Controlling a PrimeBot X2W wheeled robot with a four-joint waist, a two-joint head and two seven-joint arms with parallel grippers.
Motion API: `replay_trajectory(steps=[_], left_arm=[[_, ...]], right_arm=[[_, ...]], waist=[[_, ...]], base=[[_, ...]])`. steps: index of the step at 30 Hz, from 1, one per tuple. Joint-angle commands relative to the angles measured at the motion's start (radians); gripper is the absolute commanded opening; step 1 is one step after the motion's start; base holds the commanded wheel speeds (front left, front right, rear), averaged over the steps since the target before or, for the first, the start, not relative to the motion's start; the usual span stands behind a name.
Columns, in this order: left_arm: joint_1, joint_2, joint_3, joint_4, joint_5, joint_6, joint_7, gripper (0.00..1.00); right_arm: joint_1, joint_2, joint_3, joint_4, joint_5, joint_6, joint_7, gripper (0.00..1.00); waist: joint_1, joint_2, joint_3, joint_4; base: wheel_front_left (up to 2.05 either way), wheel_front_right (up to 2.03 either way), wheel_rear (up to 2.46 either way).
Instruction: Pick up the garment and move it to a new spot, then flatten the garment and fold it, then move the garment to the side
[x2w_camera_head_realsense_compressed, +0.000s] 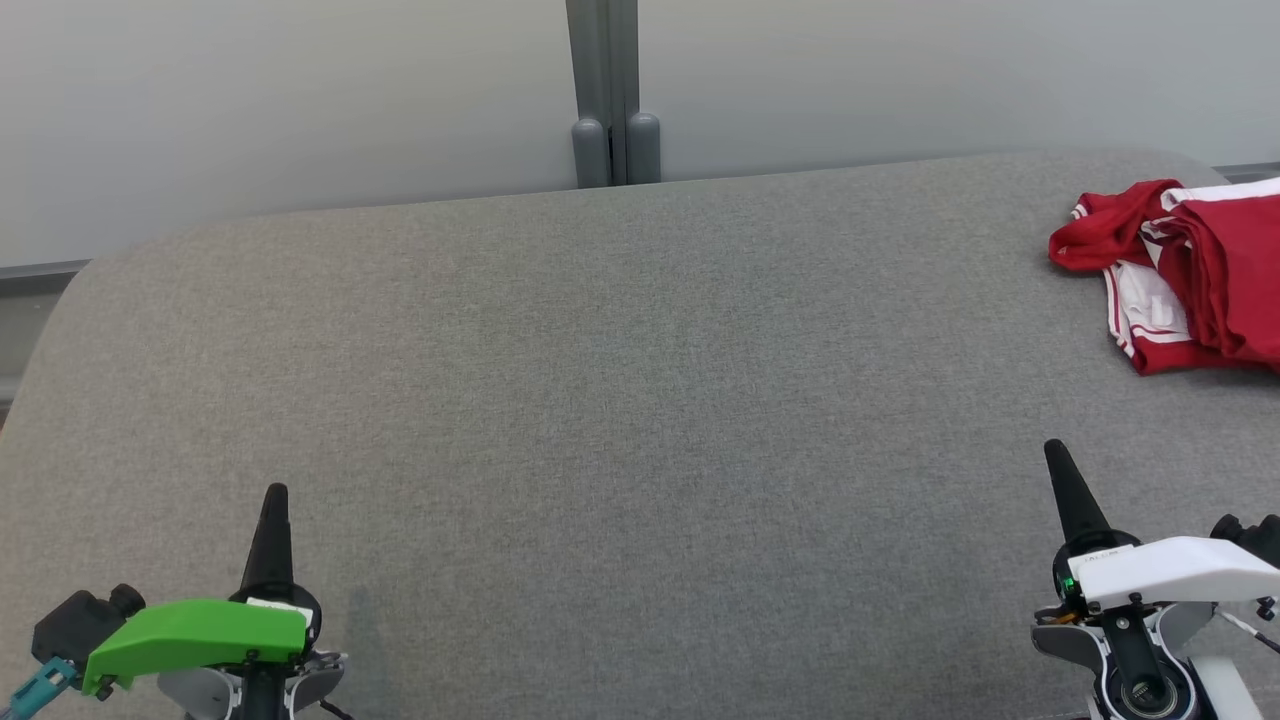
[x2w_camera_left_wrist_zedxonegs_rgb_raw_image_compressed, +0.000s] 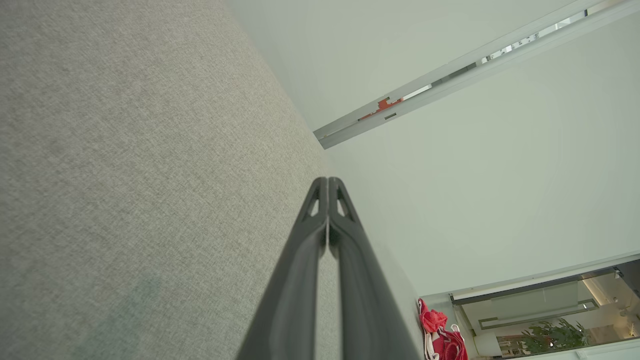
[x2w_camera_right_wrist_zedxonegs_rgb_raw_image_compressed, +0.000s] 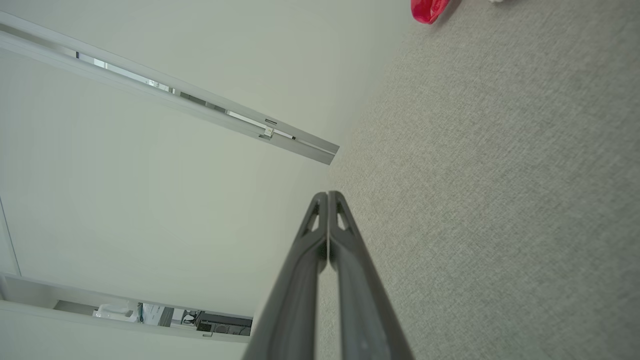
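Starting at your claws: the left claw (x2w_camera_head_realsense_compressed: 276, 495) and right claw (x2w_camera_head_realsense_compressed: 1053, 450) are both pinched shut on nothing, low over the grey counter (x2w_camera_head_realsense_compressed: 640, 400). Far to the right lies the red-and-white garment (x2w_camera_head_realsense_compressed: 1215, 270), rumpled: either a heap awaiting pickup or a loose fold set aside. Its long axis seems left-to-right, bunched end toward centre, though the frame crops it.

Head camera above grey surface (x2w_camera_head_realsense_compressed: 600, 400); low wrist cameras, garment (x2w_camera_head_realsense_compressed: 1200, 270) shared.
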Motion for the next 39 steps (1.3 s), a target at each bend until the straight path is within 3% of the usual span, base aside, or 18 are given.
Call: replay_trajectory(steps=[1,39], left_arm=[[-0.025,0.0,0.01,-0.005,-0.024,-0.008,0.005,0.0],[-0.043,-0.017,0.058,0.009,-0.328,-0.045,0.089,0.0]], right_arm=[[-0.02,-0.001,-0.007,-0.004,0.025,-0.001,0.007,0.0],[-0.039,0.029,-0.043,0.025,0.315,-0.001,0.093,0.0]], waist=[[0.0,0.0,0.0,0.0],[0.0,0.0,-0.002,-0.01]], base=[[0.0,0.0,0.0],[0.0,0.0,0.0]])
